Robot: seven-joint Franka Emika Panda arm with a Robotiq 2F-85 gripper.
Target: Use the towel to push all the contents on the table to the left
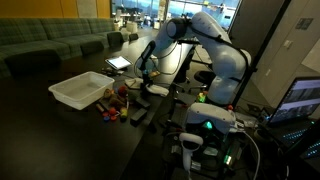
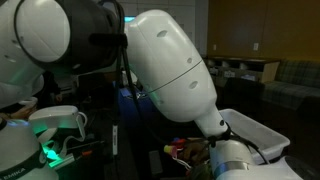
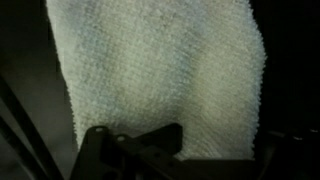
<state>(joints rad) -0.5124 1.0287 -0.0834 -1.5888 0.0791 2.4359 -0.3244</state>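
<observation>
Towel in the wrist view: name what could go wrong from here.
1. The towel is limp; the jaws might catch only a fold, and the wrist view does not show their grip.
2. The small toys lie scattered beside the white tray on the table; some could slip past a bunched cloth.

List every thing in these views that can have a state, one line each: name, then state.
towel, loosely bunched under the gripper
gripper, low over the towel, open or shut unclear
white tray, upright, looks empty
toys, jumbled beside the white tray
laptop, screen lit
</observation>
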